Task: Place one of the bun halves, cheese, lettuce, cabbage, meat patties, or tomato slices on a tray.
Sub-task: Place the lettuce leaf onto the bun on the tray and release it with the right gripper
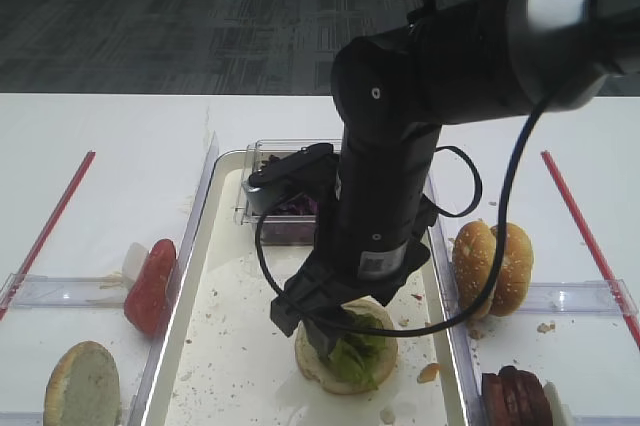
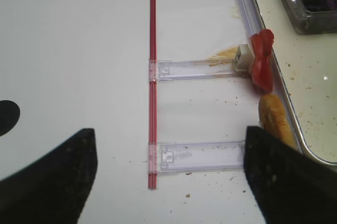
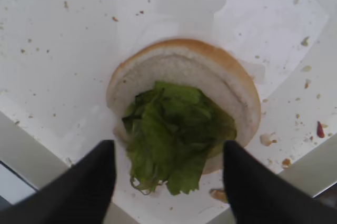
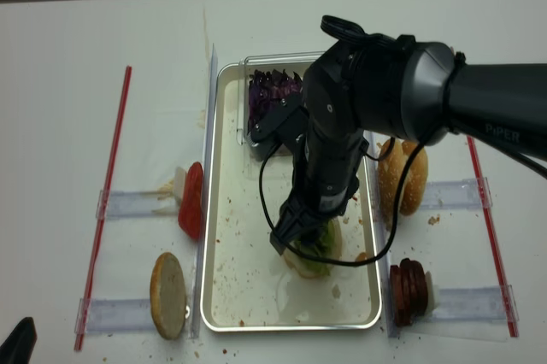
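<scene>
right tool (image 3: 168, 169) spread above lettuce (image 3: 176, 132).

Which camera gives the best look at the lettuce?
The right wrist view: the lettuce is in the middle of the frame, lying on a bun half. Both high views show the lettuce partly covered by the arm. The left wrist view misses it.

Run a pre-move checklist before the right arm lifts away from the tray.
1. Lettuce lies on the bun half: ok.
2. Right end effector open, fingers clear on both sides of the lettuce: ok.
3. Bun half sits inside the tray, cut face up: ok.
4. Lettuce fully on the bun: not ok, one edge hangs over the near rim.
5. Left end effector open over bare table, holding nothing: ok.
6. Leaf stuck to a finger: cannot tell.
</scene>
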`<state>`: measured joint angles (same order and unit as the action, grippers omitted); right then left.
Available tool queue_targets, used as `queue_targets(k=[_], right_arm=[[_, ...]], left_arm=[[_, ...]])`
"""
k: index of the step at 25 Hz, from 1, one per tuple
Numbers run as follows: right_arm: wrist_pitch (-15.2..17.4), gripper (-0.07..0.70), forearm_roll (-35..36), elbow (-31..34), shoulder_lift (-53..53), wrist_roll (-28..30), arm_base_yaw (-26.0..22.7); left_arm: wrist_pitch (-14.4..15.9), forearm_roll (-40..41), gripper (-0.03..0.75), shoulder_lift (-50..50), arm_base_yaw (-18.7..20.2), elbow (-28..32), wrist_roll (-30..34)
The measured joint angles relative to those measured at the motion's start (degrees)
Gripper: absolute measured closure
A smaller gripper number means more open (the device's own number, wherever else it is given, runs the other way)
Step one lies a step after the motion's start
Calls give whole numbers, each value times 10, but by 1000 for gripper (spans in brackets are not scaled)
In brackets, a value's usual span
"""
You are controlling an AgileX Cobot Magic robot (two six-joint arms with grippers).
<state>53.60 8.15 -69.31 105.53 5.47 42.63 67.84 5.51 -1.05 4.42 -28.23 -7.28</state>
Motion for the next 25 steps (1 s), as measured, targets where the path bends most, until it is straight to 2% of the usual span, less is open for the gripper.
queue_targets(k=[2, 5, 15, 25], right_arm=[[0, 9, 0, 0, 0, 2, 0], [0, -46, 0, 0, 0, 3, 0], [1, -61, 0, 0, -10, 4, 0], [9, -61, 0, 0, -99, -8, 0]], left_arm=[[0, 0, 153, 0, 0, 0, 0], [0, 0, 153, 0, 0, 0, 0], [0, 0, 153, 0, 0, 0, 0], [0, 0, 153, 0, 0, 0, 0]])
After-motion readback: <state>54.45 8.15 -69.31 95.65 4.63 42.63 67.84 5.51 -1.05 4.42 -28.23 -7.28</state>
